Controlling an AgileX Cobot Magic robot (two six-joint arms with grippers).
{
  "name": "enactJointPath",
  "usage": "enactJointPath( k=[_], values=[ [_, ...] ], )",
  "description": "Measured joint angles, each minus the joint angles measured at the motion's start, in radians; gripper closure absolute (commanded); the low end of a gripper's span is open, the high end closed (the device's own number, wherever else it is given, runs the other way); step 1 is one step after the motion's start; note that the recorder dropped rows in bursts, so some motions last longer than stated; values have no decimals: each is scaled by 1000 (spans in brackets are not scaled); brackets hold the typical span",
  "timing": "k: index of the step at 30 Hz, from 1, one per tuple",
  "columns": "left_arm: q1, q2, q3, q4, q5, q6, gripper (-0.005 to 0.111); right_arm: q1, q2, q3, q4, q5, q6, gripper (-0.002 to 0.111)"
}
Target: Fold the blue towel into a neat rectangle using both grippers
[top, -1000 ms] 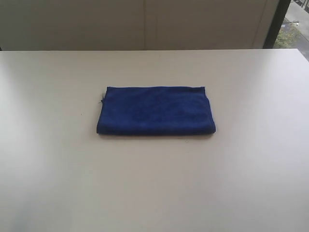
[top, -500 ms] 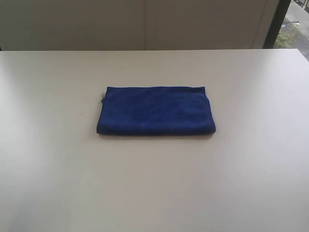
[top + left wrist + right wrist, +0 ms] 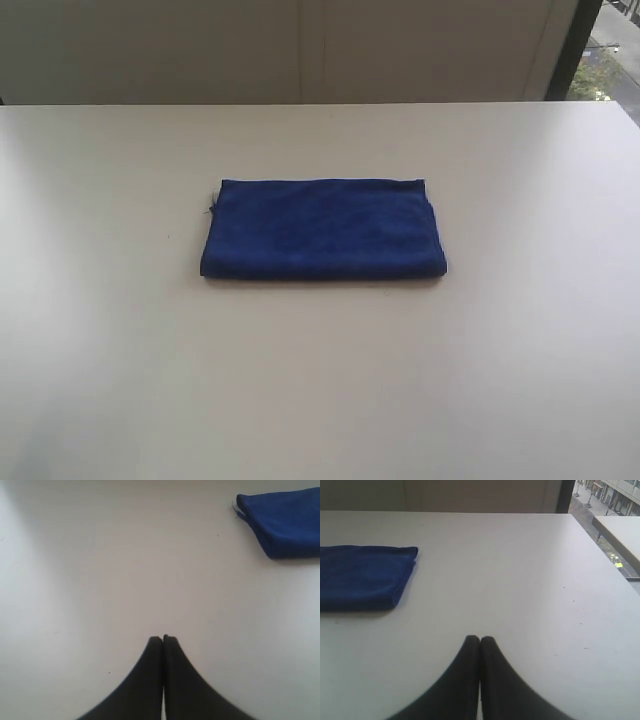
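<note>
The blue towel (image 3: 322, 229) lies folded into a compact rectangle near the middle of the white table (image 3: 320, 380). A small thread or label end sticks out at its left corner. Neither arm shows in the exterior view. In the left wrist view my left gripper (image 3: 163, 639) is shut with nothing between its black fingers, well away from the towel's corner (image 3: 280, 522). My right gripper (image 3: 480, 639) is likewise shut and empty, with the towel's right end (image 3: 365, 575) lying apart from it on the table.
The table's far edge meets a pale wall (image 3: 300, 50). A window (image 3: 605, 50) shows at the back right, and the right wrist view shows the table's right edge (image 3: 600, 545) with a street below.
</note>
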Motion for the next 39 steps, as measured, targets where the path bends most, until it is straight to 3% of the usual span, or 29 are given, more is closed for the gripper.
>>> enactJointPath(
  k=[39],
  values=[
    [44,0,0,5,-1,19,107,0,0,0,0,0,0,108]
  ],
)
